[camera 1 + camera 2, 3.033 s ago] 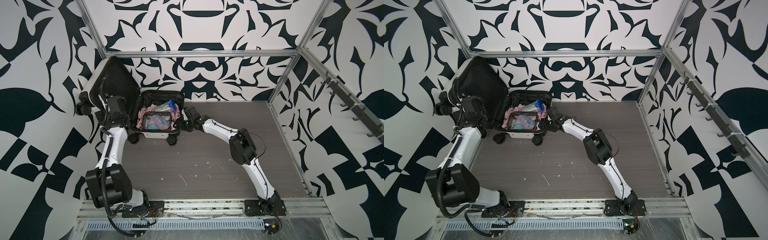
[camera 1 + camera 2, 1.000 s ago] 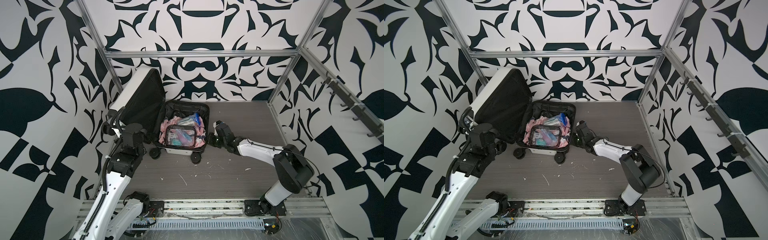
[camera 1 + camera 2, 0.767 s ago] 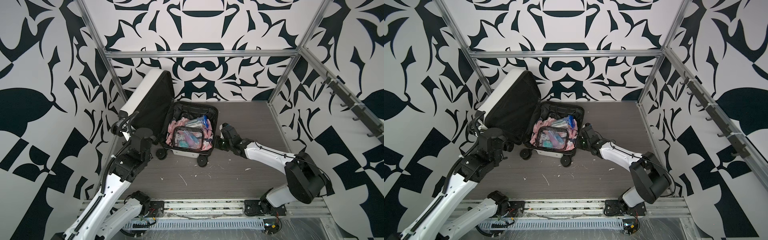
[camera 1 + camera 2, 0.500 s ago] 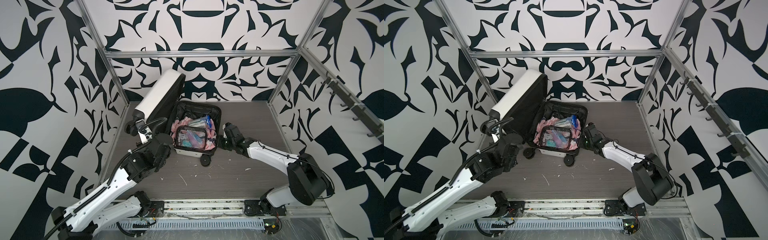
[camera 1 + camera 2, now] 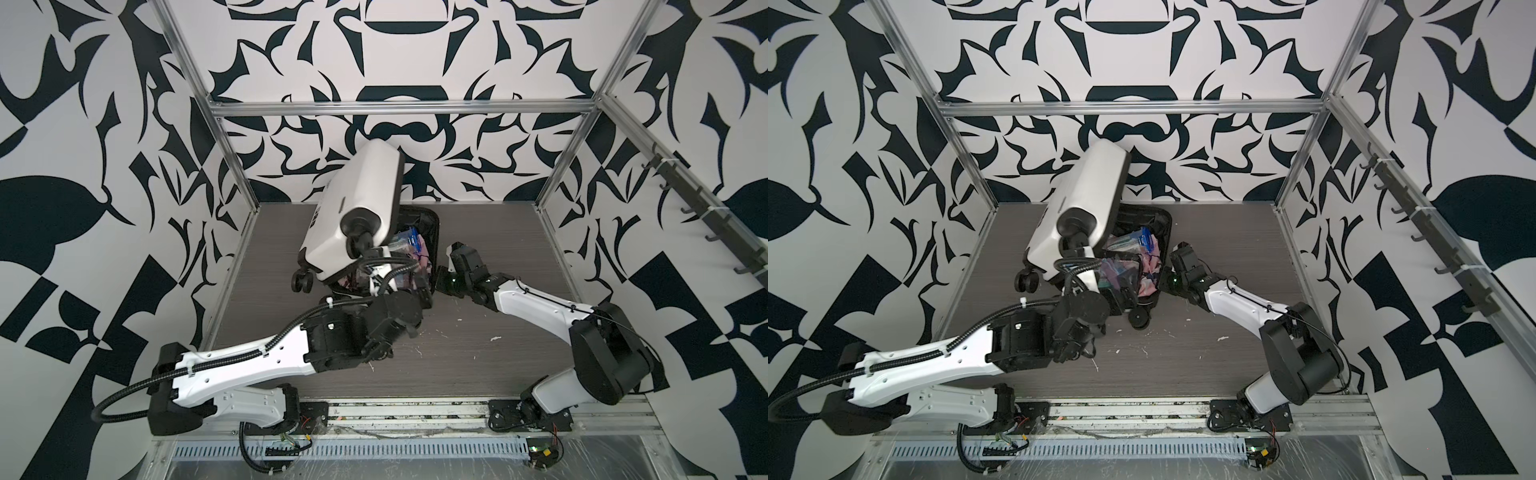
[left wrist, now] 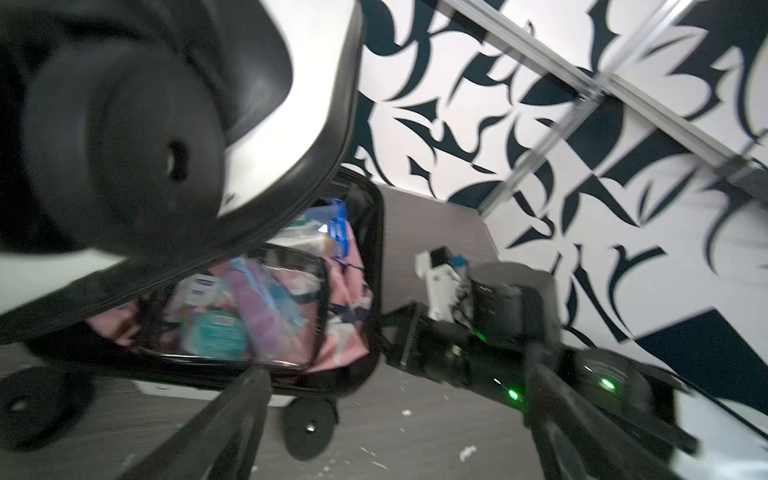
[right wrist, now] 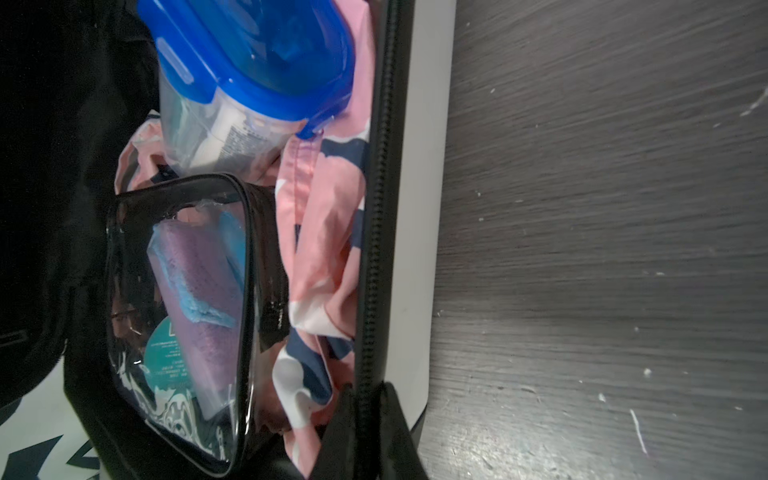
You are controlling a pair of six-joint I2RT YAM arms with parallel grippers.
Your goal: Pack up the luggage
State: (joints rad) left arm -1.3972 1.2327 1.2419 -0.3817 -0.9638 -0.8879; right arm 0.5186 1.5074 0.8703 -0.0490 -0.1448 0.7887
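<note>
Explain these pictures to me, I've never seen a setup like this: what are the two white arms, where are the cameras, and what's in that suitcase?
Two robot arms are mounted beside a table, each ending in a two-fingered gripper. Two pictures look down from overhead; two come from wrist cameras. On the table lies a white suitcase, lid half lowered. Inside are a clear pouch, a box with a blue lid and pink cloth. The right gripper pinches the suitcase's zippered rim. The left gripper is open, holding nothing.
</note>
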